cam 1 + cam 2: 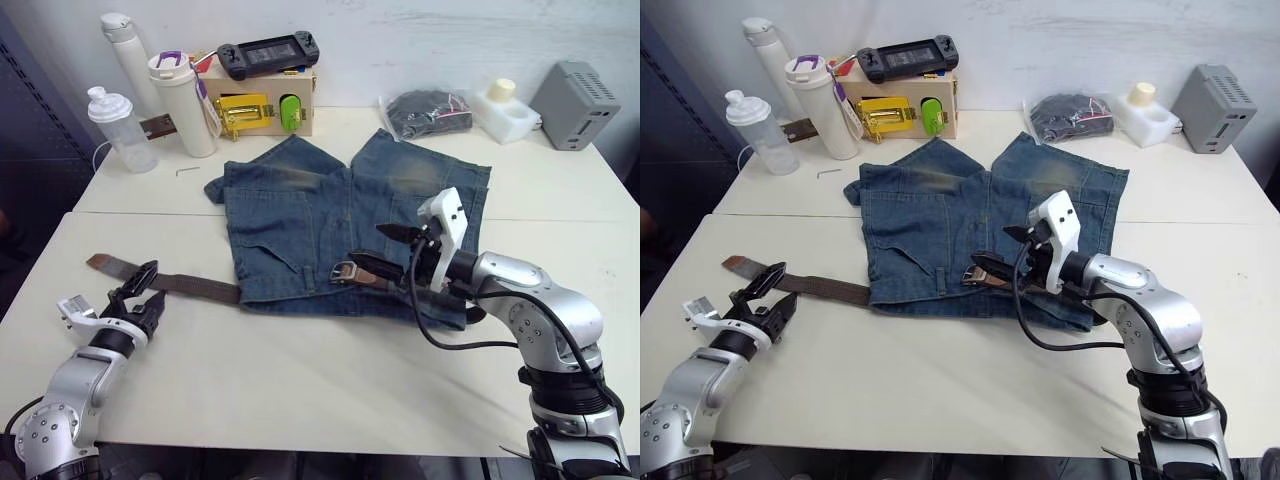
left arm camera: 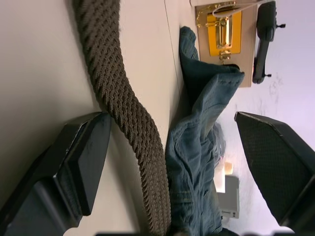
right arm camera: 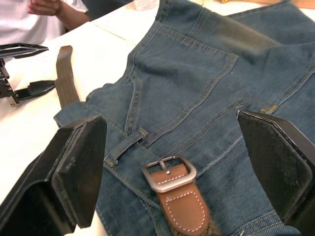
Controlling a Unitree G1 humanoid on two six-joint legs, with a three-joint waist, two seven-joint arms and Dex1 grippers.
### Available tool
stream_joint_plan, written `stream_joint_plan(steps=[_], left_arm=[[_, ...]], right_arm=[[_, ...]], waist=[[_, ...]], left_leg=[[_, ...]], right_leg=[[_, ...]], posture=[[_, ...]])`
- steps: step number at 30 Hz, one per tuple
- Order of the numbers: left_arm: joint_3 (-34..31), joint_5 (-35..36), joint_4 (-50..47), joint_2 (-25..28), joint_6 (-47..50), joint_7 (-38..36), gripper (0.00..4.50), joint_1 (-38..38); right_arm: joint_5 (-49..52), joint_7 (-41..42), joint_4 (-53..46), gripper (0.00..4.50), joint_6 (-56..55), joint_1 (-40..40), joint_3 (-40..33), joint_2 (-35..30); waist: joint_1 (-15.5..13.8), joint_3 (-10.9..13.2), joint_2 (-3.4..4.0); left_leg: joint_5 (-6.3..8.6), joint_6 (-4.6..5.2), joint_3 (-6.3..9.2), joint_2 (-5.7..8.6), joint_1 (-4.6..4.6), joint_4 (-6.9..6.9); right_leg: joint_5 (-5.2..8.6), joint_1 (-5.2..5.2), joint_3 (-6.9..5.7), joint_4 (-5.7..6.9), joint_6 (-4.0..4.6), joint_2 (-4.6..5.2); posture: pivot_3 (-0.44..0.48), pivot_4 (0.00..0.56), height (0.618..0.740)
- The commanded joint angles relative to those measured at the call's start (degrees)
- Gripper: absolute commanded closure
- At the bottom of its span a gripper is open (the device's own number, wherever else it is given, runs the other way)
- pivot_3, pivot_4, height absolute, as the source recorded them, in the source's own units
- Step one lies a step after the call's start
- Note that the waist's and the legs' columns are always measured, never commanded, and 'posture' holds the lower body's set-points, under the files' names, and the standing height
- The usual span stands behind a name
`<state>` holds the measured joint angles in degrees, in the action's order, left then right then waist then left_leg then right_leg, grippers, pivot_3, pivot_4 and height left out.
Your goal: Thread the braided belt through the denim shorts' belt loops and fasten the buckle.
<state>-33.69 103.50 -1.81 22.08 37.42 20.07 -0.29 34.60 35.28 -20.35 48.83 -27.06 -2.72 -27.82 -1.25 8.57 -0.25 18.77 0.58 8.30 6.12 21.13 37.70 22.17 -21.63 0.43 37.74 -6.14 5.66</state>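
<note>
shorts: the denim shorts [image 1: 340, 215] lie flat mid-bench, waistband toward the robot, legs pointing to 12 o'clock; faded blue, yellowish worn patches, tan stitching
belt: the braided belt [image 1: 195, 285] comes out of the waistband at 9 o'clock and trails over the bench [image 1: 300, 380], smooth leather tip at the far end
buckle: the buckle [image 3: 169, 172] sits on the waistband around the shorts' 6 o'clock; silver frame on a stitched tan leather tab
loops: one of the belt loops [image 3: 124, 145] shows just at 10 o'clock of the buckle, a thin denim strip
left tool: left tool [image 1: 140, 295] is spread wide, straddling the strap, not pinching yet as far as I can see
right tool: right tool [image 1: 385, 252] is spread too, hovering over the buckle end
handling: my guess is the weave's floppy and light but grippy, so it'll sag and snake; grab near the stiffer leather tip for feeding, and the metal buckle's probably slick, so hold the tab behind it
</note>
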Motion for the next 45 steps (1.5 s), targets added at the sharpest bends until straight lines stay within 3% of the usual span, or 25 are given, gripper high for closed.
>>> stream_joint_plan(steps=[1,9,14,21,29,32,40,45], left_arm=[[0.58,-0.37,1.25,-1.65,-0.39,3.72,0.06,0.23],[3.71,6.1,-7.92,-5.22,0.81,9.58,0.06,4.9],[3.57,7.24,-8.41,-5.42,-1.29,11.16,0.06,7.3],[3.44,3.73,2.66,-3.74,-3.32,9.2,0.06,-4.11],[2.91,-1.63,12.53,-5.44,-3.91,9.09,0.06,-8.62],[1.82,-3.06,13.65,-6.59,-5.06,8.57,0.82,-10.05],[1.22,-7.97,14.39,-7.01,-4.72,8.54,4.44,-15.58],[2.39,-12.59,9.43,-5.33,-3.2,6.99,4.44,-16.86]], right_arm=[[1.34,-0.9,-3.01,0.0,-1.07,-0.68,-1.61,0.36],[3.32,-1.6,-4.83,0.0,-0.66,-0.23,-2.55,0.16],[7.08,1.76,-7.21,0.0,-0.99,0.81,-2.92,-0.77],[12.43,12.13,-11.14,0.0,-1.14,3.1,-0.05,-5.54],[9.35,14.13,-8.97,0.0,-3.9,2.25,2.61,-6.85],[9.42,13.8,-8.97,0.0,-3.9,2.16,2.38,-6.9],[12.32,11.85,-10.5,0.0,-2.34,2.24,-0.11,-7.09],[14.17,10.66,-11.43,0.0,-1.63,2.9,-1.34,-8.11]], waist=[[-0.16,-0.01,0.02],[-0.12,-0.01,0.03],[-0.19,-0.01,0.03],[-1.04,0.01,0.07],[-1.48,-0.07,0.2],[-1.65,-0.16,0.34],[-1.84,-0.2,0.4],[-1.78,-0.14,0.3]], left_leg=[[0.0,0.0,0.0,0.0,0.0,0.01],[0.01,0.02,0.02,0.03,0.03,0.0],[0.02,0.03,0.02,0.03,0.02,-0.05],[-0.08,-0.1,0.12,0.01,0.03,-0.06],[-0.12,-0.16,0.13,0.0,-0.01,-0.14],[-0.13,-0.16,0.12,0.0,-0.05,-0.11],[-0.26,-0.28,0.12,-0.03,-0.07,-0.3],[-0.31,-0.31,0.17,-0.04,-0.06,-0.39]], right_leg=[[0.0,0.01,0.0,0.0,0.0,0.0],[0.0,0.02,0.04,-0.04,0.0,0.02],[0.0,0.04,0.05,-0.14,0.0,0.03],[0.0,0.13,0.0,-0.27,0.0,-0.01],[0.0,0.09,-0.02,-0.23,0.0,-0.04],[0.0,0.13,-0.01,-0.23,-0.01,-0.04],[0.0,0.07,-0.04,-0.22,-0.01,-0.05],[0.0,0.05,-0.06,-0.2,-0.01,-0.06]], posture=[[0.0,0.15,0.733],[0.0,0.15,0.733],[0.0,0.15,0.733],[0.0,0.15,0.733],[0.0,0.15,0.733],[0.0,0.15,0.733],[0.0,0.15,0.733],[0.0,0.15,0.733]])
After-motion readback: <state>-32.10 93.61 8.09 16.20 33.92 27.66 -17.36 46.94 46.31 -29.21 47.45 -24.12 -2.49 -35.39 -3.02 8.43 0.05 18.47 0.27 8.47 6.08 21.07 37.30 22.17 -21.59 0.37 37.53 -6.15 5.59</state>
